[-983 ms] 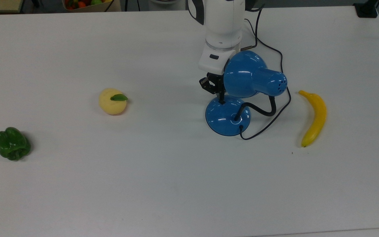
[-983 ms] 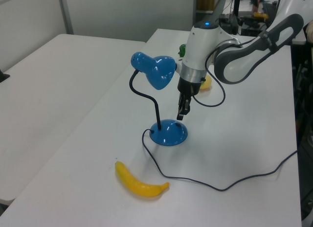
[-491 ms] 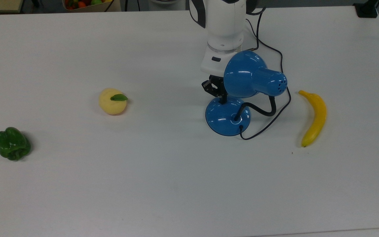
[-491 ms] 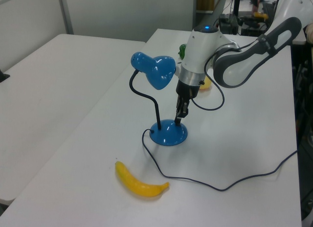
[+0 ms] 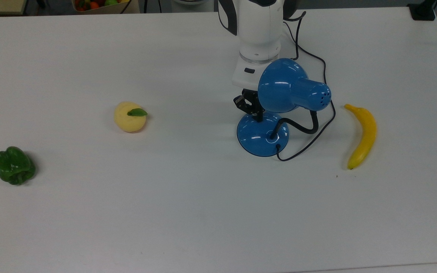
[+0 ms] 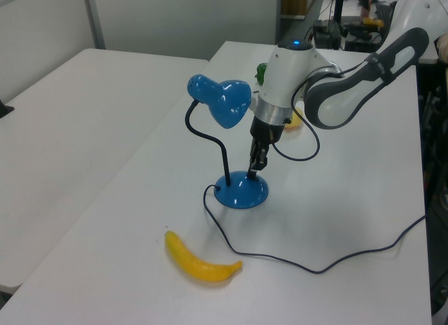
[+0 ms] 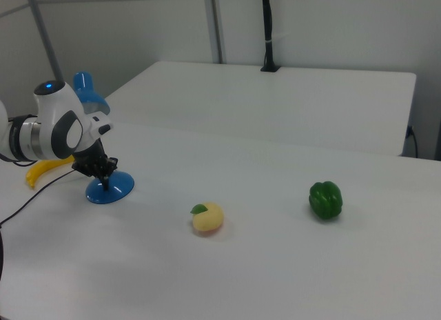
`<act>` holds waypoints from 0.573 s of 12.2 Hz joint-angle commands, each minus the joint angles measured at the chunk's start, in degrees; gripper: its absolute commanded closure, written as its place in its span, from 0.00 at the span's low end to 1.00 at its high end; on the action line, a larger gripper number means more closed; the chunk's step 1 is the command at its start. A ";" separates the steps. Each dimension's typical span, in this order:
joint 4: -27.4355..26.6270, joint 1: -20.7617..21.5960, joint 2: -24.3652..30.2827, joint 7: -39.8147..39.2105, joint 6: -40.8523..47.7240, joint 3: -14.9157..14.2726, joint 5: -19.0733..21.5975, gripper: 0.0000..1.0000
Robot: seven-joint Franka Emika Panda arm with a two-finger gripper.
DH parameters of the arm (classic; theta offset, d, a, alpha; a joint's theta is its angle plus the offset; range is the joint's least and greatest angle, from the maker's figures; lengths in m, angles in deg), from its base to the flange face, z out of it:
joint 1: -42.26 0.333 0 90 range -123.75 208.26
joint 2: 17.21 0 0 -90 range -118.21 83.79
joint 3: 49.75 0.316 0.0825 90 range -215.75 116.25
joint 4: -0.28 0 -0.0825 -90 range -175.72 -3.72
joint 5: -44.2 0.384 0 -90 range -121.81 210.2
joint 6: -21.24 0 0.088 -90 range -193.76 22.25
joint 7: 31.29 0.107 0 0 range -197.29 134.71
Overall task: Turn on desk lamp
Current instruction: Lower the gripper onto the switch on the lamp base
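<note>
The black two-finger gripper point(image 5: 257, 116) points down at a slight tilt with its fingertips pressed together, touching the upper surface of the domed base at about 11 o'clock in the top view. That base belongs to the glossy blue desk lamp point(image 5: 263, 133) with a cone-shaped shade, which stands on the white table point(image 5: 188, 212) right of centre. The shade overhangs the gripper's wrist and hides part of it in the top view; in the left view the gripper point(image 6: 253, 172) stands just beside the black gooseneck. The lamp's black cord point(image 5: 309, 146) loops off at 3 o'clock. A yellow banana point(image 5: 362, 136) lies further at 3 o'clock, well apart. At 9 o'clock lie a pale yellow fruit with a green leaf point(image 5: 129, 116) and, farther out, a green bell pepper point(image 5: 14, 165).
</note>
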 commanded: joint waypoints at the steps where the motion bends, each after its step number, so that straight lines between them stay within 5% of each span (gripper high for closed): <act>1: -0.13 -0.14 -0.76 -1.51 -1.54 0.31 -0.05 1.00; 7: -0.04 -0.14 -1.37 -1.51 -1.71 0.31 -0.22 1.00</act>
